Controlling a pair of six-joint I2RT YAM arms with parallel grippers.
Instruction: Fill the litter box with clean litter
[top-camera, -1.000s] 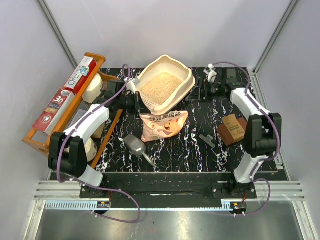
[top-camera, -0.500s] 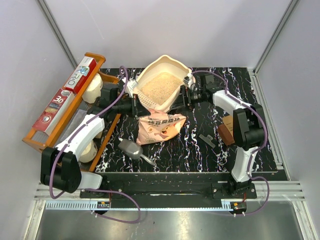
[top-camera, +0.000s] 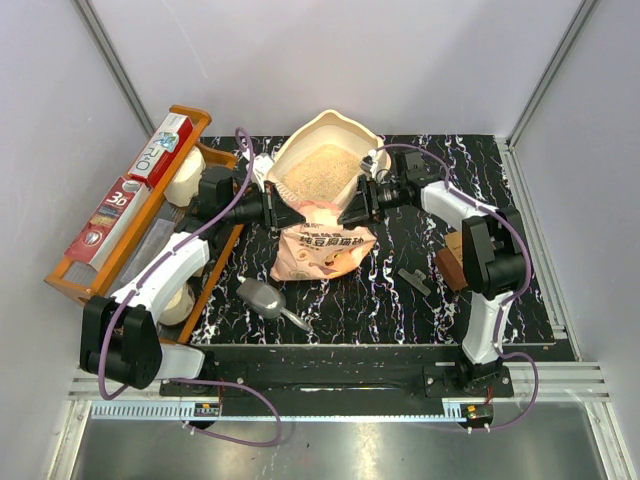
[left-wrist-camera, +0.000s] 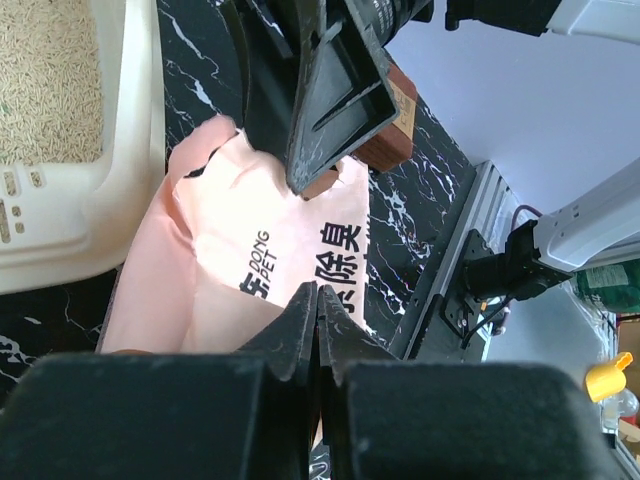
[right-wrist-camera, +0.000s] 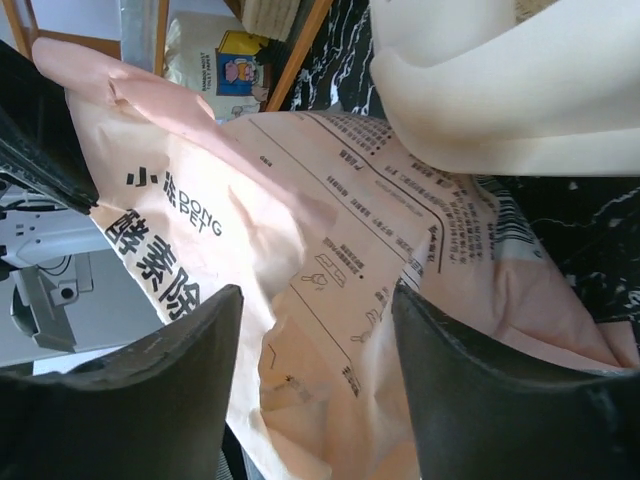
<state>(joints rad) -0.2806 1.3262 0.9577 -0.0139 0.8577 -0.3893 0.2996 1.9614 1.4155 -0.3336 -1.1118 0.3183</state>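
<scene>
The cream litter box (top-camera: 335, 122) stands at the back centre with clean litter (top-camera: 312, 168) in it, also seen in the left wrist view as the litter box (left-wrist-camera: 60, 210) with litter (left-wrist-camera: 50, 90). A pink bag (top-camera: 322, 250) leans against its front wall. My left gripper (top-camera: 284, 214) is shut on the bag's top left edge, its jaws (left-wrist-camera: 318, 296) pressed together on the pink bag (left-wrist-camera: 270, 230). My right gripper (top-camera: 352, 212) is open at the top right edge, and a fold of the bag (right-wrist-camera: 300, 250) lies between the jaws of that gripper (right-wrist-camera: 315, 300).
An orange wooden rack (top-camera: 120, 215) with boxes and a white jar (top-camera: 185, 180) fills the left side. A grey scoop (top-camera: 268, 298) lies in front of the bag. A brown box (top-camera: 452, 262) and a small grey piece (top-camera: 412, 280) sit at the right.
The right arm swung in from the far right to the bag's top edge and its jaws have narrowed. The bag's top was raised. The scoop slid slightly left.
</scene>
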